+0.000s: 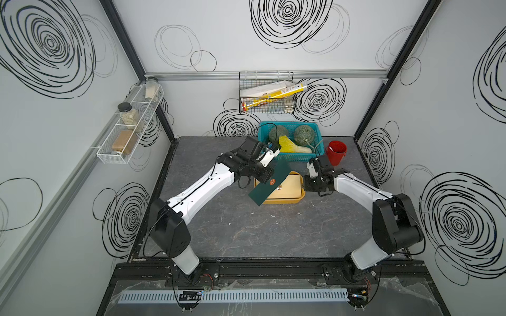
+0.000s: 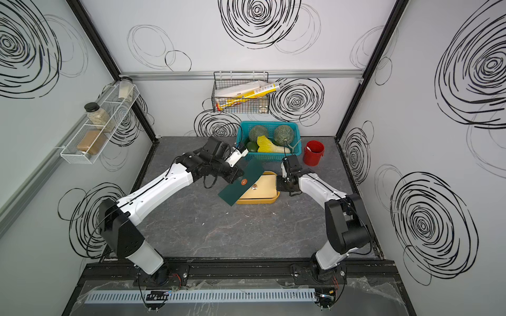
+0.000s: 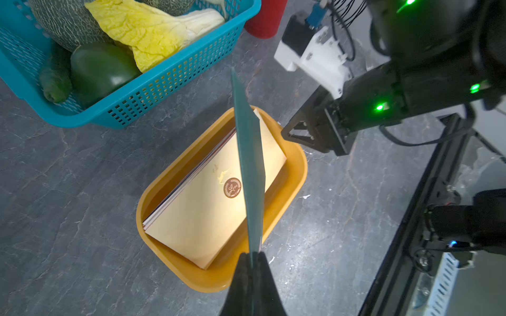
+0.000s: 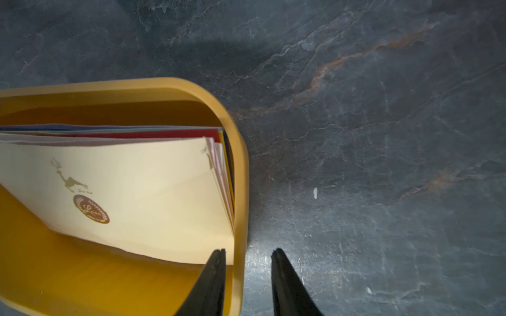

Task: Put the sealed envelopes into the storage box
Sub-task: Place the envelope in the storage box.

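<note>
The mustard-yellow storage box point(image 1: 284, 201) point(image 2: 257, 202) sits mid-table and holds a stack of sealed envelopes. A cream envelope point(image 3: 202, 213) point(image 4: 153, 191) with a brown round seal lies on top, and red, blue and pink edges show beneath it. A dark green envelope point(image 1: 262, 191) point(image 2: 235, 191) point(image 3: 250, 164) hangs tilted above the box's left part. My left gripper point(image 1: 269, 175) point(image 3: 253, 255) is shut on its edge. My right gripper point(image 1: 308, 187) point(image 4: 249, 250) points down at the box's right wall point(image 4: 241, 164), open, one finger inside and one outside.
A teal basket point(image 1: 297, 158) of melons, cabbage and green vegetables stands just behind the box. A red cup point(image 1: 336, 153) is to its right. A wire rack point(image 1: 267, 95) hangs on the back wall, and a jar shelf point(image 1: 128, 128) on the left wall.
</note>
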Robot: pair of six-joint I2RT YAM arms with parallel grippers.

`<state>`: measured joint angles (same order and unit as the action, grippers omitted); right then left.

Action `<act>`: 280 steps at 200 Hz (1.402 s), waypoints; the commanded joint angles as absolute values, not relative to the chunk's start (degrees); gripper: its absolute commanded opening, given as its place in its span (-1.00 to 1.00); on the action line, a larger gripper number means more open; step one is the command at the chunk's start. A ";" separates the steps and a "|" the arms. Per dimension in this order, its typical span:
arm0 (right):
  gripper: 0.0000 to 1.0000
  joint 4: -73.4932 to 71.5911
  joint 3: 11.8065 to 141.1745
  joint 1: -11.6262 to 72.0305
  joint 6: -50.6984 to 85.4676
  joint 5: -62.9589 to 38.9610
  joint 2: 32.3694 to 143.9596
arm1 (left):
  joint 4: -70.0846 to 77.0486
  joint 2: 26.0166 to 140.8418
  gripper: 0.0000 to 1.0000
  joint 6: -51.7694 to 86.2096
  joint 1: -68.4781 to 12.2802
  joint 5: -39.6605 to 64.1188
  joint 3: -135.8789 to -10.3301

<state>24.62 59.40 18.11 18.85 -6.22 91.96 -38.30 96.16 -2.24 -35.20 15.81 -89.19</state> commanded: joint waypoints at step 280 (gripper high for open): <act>-0.96 19.94 58.48 17.84 17.86 -12.56 94.93 | -43.37 117.67 0.98 -15.88 -35.47 -9.59 -112.60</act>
<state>20.34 61.01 17.61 12.82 -14.06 95.09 -51.07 123.00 -23.16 -37.85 2.11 -111.94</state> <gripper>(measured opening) 0.046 0.988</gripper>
